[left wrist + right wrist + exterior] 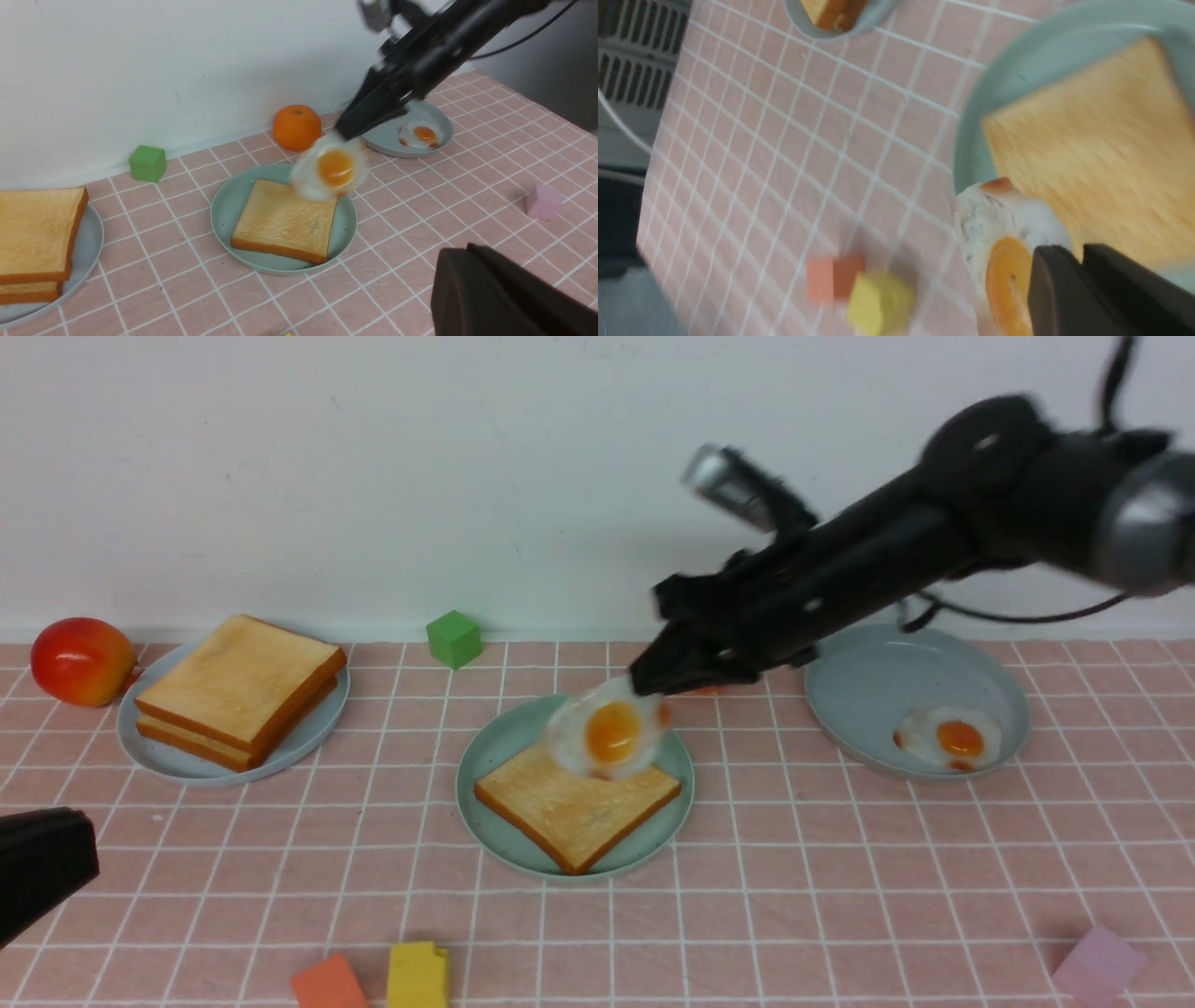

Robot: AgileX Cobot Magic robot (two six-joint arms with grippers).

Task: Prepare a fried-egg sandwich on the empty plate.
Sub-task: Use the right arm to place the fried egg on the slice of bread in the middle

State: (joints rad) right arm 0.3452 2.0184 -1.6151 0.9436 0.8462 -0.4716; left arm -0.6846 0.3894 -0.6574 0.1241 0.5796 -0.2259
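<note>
My right gripper (653,683) is clamped on the rim of the egg (611,733), which hangs tilted from my jaw tips with its yolk facing the front camera. The egg is over the far corner of the toast (574,807), not touching it. It is white with an orange yolk, and blurred. The toast, one golden square with a darker crust, lies flat on the mint plate (485,747). My left gripper (65,859) sits raised at my left, jaws together, well apart from the plate.
</note>
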